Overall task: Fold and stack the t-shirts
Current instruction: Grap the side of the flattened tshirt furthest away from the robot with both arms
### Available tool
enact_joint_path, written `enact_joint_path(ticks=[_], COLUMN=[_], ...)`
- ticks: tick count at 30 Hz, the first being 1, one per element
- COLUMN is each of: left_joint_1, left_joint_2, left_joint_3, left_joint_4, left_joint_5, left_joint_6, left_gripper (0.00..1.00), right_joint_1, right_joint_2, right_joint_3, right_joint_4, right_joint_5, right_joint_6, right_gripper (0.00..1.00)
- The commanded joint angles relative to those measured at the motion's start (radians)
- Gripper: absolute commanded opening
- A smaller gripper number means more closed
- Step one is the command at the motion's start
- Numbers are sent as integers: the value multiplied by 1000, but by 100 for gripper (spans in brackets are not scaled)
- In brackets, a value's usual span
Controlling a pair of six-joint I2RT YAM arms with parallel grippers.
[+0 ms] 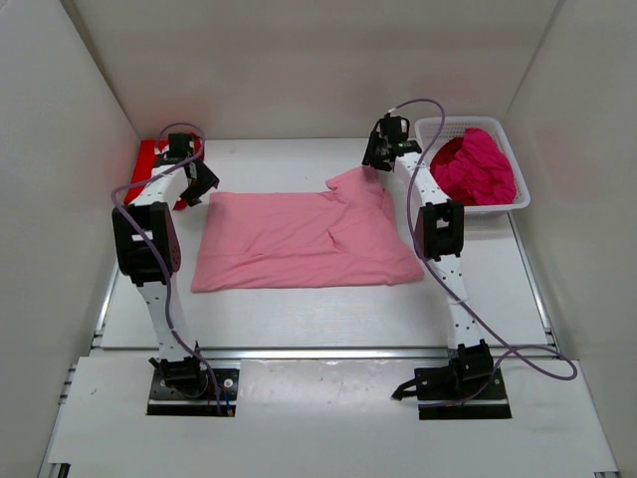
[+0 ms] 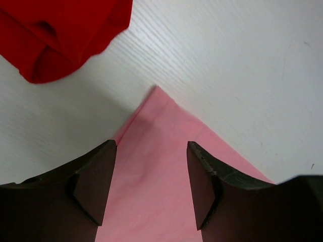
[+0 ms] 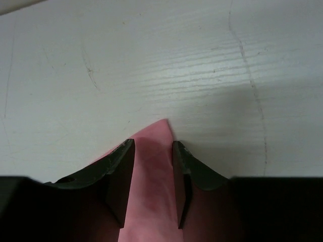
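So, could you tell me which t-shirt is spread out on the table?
The light pink cotton t-shirt; the bright red t-shirt lies folded at the far left, the magenta cloth is heaped in the white mesh basket.

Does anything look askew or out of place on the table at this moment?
Only the pink t-shirt stands out. Its far right corner is bunched into a raised ridge between the fingers of the right gripper, with creases running inward, while the rest lies flat. The red t-shirt and the basket of magenta t-shirts look in order.
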Motion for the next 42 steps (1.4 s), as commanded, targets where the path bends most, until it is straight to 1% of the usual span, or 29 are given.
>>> enact_joint_path(ticks=[1,2,4,6,9,12,13,15,16,18,20,21,22,23,24,26,28,32,36,40,42], left_joint_1=[9,10,-3,-11,-31,-43,-39,-33,-40,-39,-28,-25,-23,-20,-19,-14,-17,-17,-22,-13,-6], left_joint_2=[17,28,71,117,152,204,217,218,227,229,235,240,240,246,247,241,221,165,70,-24,-58], left_joint_3=[59,68,111,141,204,264,273,277,281,280,277,277,278,272,277,271,261,226,151,62,31], left_joint_4=[1,-8,-7,-12,-18,-28,-32,-30,-32,-36,-38,-38,-38,-39,-47,-47,-52,-55,-52,-45,-45], left_joint_5=[-21,-21,-27,-35,-38,-52,-53,-55,-56,-70,-82,-81,-84,-84,-81,-78,-82,-64,-64,-70,-73], left_joint_6=[5,2,14,13,5,5,5,13,14,17,19,20,22,28,22,27,34,37,57,85,89], left_gripper=[69,68,69,68,70,68,68,61,61,55,54,51,43,39,32,12,1,0,0,0,0], right_joint_1=[0,-12,-15,-16,-13,-10,-6,-16,-21,-22,-24,-32,-29,-35,-24,-18,-6,-4,7,11,19], right_joint_2=[6,7,13,21,20,38,49,56,52,32,10,3,-3,-13,-23,-26,-43,-75,-138,-207,-227], right_joint_3=[21,30,44,41,55,102,134,154,159,157,157,157,159,159,156,156,159,157,159,154,157], right_joint_4=[-15,-27,-41,-49,-39,-58,-68,-79,-78,-67,-39,-33,-33,-36,-45,-65,-84,-121,-173,-277,-364], right_joint_5=[-43,-47,-57,-63,-66,-61,-66,-69,-67,-64,-83,-86,-92,-89,-90,-72,-61,-54,-31,-18,-18], right_joint_6=[51,54,63,65,66,62,69,73,76,73,74,76,76,77,67,53,24,5,-21,-50,-46], right_gripper=[32,32,27,24,18,11,7,2,1,0,0,0,0,0,1,1,0,0,0,0,0])
